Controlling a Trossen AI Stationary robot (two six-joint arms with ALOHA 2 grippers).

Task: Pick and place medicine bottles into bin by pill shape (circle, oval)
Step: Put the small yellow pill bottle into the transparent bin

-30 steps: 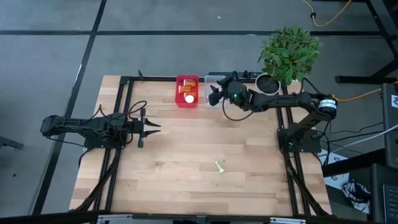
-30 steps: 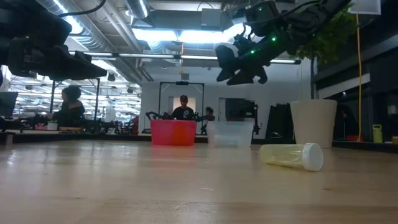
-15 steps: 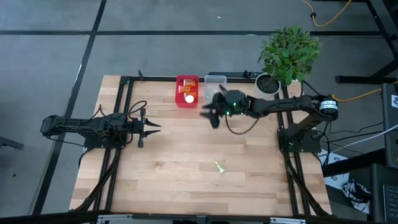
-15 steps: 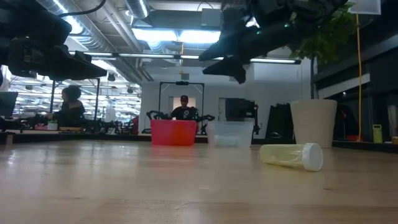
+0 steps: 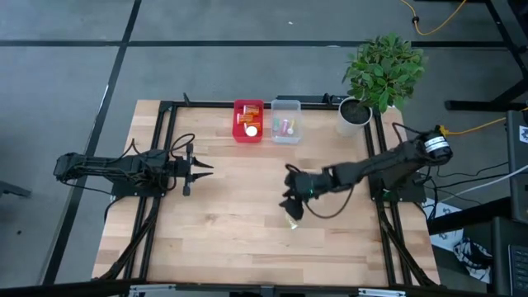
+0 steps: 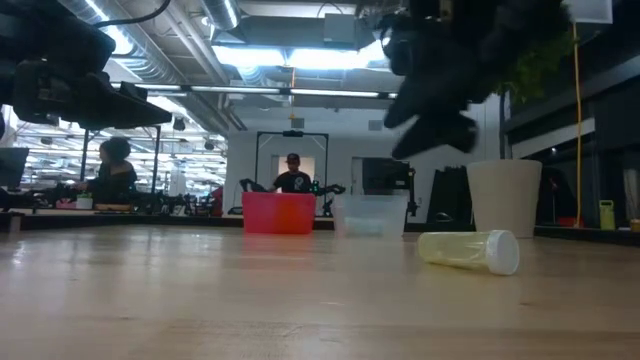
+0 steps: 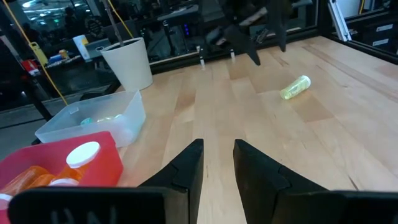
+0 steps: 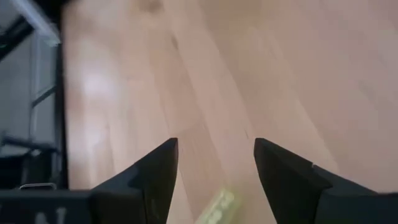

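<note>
One yellow-tinted medicine bottle [image 5: 291,221] lies on its side on the wooden table, toward the near edge; it also shows in the low view [image 6: 468,249] and the left wrist view [image 7: 295,88]. My right gripper [image 5: 290,206] hovers just above and behind it, tipped downward and open, with the bottle [image 8: 216,210] below its spread fingers and apart from them. At the table's left my left gripper [image 5: 200,167] waits, open [image 7: 217,155], with nothing in it. The red bin [image 5: 248,130] holds orange bottles with white caps; the clear bin [image 5: 285,132] holds pale tinted vials.
Both bins stand side by side at the table's far edge. A plant in a white pot [image 5: 355,112] stands at the far right corner. Black frame rails [image 5: 157,206] run along the table's left and right sides. People show in the room beyond the table.
My right gripper has swung from over the clear bin toward the table's near edge and a little down, tipping its fingers downward, and now stands over the yellow bottle. The bottle has not moved.
</note>
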